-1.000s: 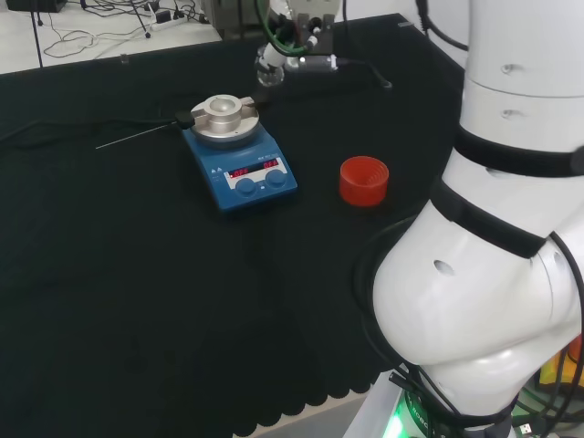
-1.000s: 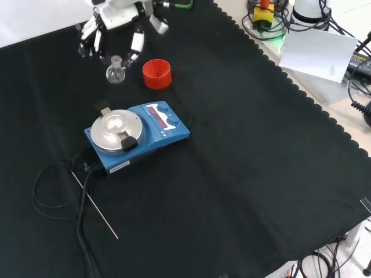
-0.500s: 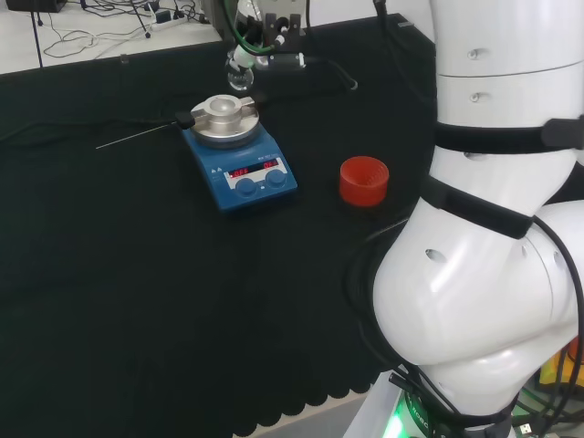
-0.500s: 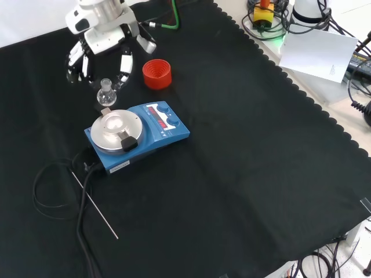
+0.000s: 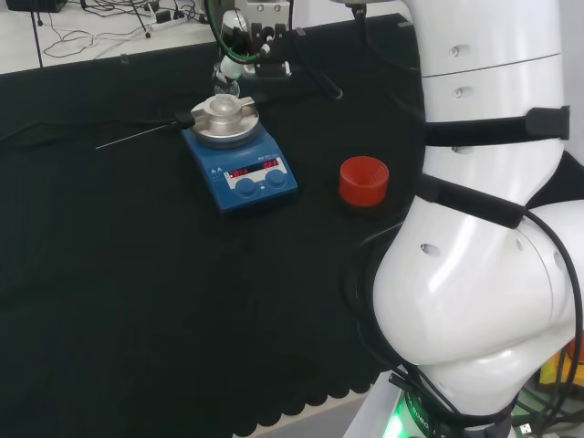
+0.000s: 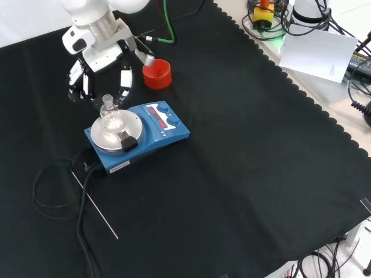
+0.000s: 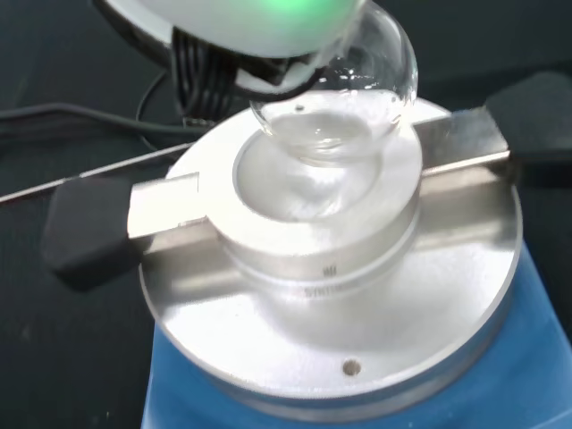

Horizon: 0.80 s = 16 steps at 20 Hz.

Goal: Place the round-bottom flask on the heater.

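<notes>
The round-bottom flask [image 7: 335,89] is pinched at its neck by the curled fingers of the hand [image 6: 98,69] and is held just above the bowl of the heater [image 6: 136,136]. It should be lowered straight and released only once seated.

A clear round-bottom flask [image 7: 344,94] hangs over the round hollow in the middle of the heater [image 7: 331,295], its bulb close above the raised silver block; whether it touches cannot be told. A metal bar with black end grips [image 7: 85,232] crosses the round plate. The heater's blue body shows beneath the plate. Black cables [image 7: 80,116] lie on the dark tabletop behind.
</notes>
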{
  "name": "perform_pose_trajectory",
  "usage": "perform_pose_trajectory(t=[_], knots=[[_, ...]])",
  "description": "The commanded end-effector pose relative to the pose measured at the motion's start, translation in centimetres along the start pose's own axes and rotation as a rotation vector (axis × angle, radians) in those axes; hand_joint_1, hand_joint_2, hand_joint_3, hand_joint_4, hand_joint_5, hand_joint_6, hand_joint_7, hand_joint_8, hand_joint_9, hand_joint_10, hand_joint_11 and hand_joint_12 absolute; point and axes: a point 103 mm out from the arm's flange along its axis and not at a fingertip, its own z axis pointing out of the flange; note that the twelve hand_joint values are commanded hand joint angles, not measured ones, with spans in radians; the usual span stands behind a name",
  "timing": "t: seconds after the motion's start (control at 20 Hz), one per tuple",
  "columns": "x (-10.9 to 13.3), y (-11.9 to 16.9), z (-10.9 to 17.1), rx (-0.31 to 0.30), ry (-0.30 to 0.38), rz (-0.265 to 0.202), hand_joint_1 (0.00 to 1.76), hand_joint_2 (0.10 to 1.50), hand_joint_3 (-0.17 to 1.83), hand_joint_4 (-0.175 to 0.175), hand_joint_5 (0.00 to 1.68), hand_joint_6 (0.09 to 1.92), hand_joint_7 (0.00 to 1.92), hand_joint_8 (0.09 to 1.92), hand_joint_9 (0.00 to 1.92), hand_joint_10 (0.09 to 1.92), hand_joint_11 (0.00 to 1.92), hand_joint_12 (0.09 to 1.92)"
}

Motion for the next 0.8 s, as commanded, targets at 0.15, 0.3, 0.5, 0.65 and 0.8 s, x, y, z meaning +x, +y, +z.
perform_pose_trajectory(t=[0.15, 0.3, 0.5, 0.65, 0.8], knots=[[0.1, 0.0, 0.8, 0.026, 0.004, -0.013, 1.14, 0.64, 0.82, -0.044, 1.14, 0.98, 0.35, 0.69, 0.64, 0.61, 0.44, 1.32], [0.5, 0.2, 1.3, 0.033, -0.006, -0.011, 1.14, 0.64, 0.82, -0.044, 1.14, 0.98, 0.35, 0.69, 0.64, 0.61, 0.44, 1.32], [0.9, 0.5, 1.9, 0.044, -0.008, -0.017, 1.14, 0.64, 0.82, -0.045, 1.14, 0.98, 0.35, 0.69, 0.64, 0.61, 0.44, 1.32], [0.8, 0.6, 2.1, 0.046, -0.013, -0.018, 1.14, 0.64, 0.82, -0.045, 1.14, 0.98, 0.35, 0.69, 0.64, 0.61, 0.44, 1.32], [0.7, 0.7, 2.2, 0.042, -0.024, -0.018, 1.14, 0.64, 0.82, -0.045, 1.14, 0.98, 0.35, 0.68, 0.64, 0.61, 0.44, 1.32]])
